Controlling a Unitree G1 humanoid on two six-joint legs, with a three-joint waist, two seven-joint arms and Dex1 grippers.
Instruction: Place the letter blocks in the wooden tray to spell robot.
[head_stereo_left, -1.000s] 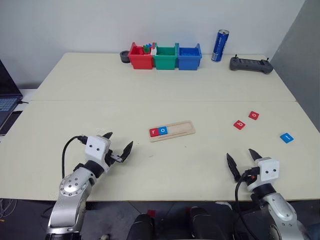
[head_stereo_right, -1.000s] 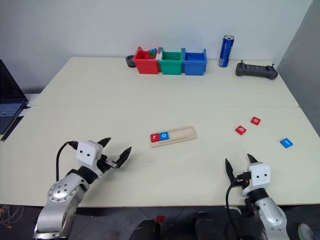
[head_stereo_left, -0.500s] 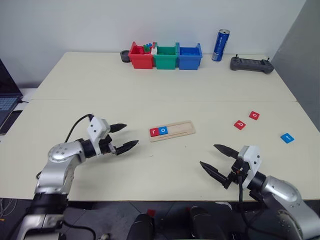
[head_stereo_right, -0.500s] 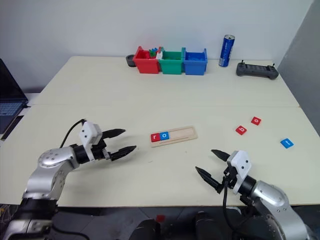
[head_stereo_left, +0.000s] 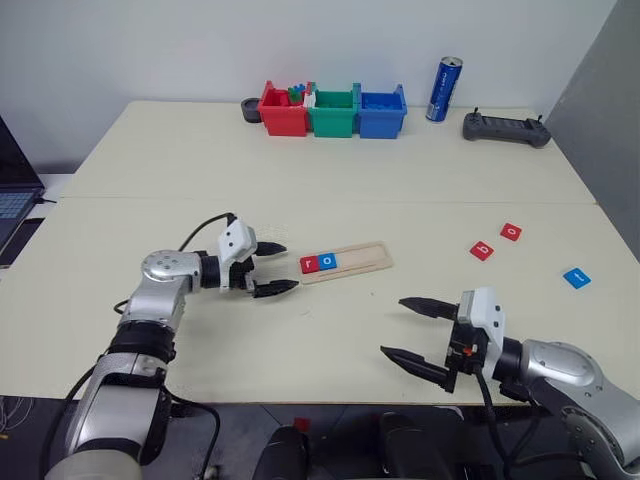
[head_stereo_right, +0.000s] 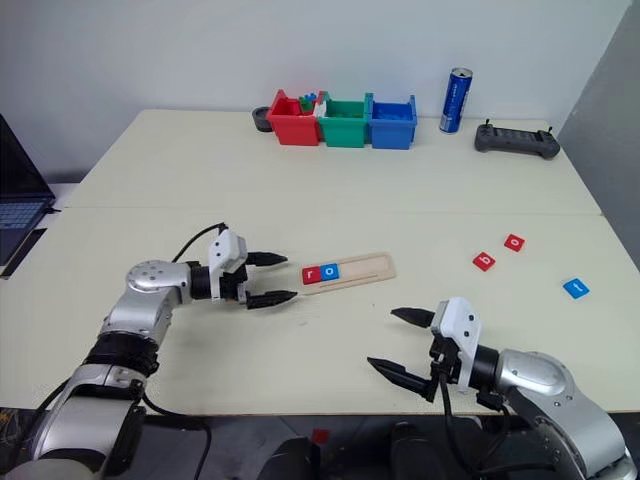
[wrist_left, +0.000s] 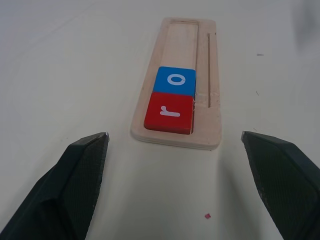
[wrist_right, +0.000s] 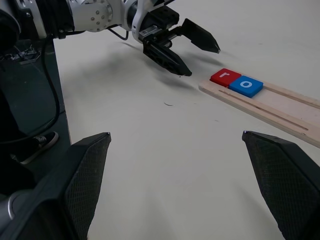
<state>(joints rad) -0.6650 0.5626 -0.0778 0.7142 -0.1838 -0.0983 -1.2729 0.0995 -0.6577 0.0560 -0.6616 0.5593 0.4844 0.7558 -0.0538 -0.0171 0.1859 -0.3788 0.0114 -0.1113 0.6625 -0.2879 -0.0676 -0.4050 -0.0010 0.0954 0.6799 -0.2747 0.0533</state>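
Observation:
The wooden tray lies mid-table with a red "r" block and a blue "o" block side by side at its left end. The rest of its slot is bare. My left gripper is open and empty, level with the table, its tips just short of the tray's left end. My right gripper is open and empty near the front edge, pointing left. Three loose letter blocks lie at the right: red "b", red "o" and a blue one.
Red, green and blue bins stand in a row at the back edge. A blue can and a black controller are to their right. A laptop sits off the left edge.
My left gripper has moved right toward the tray's left end and now points at it. My right gripper has swung to point left and shifted left. Both stayed open.

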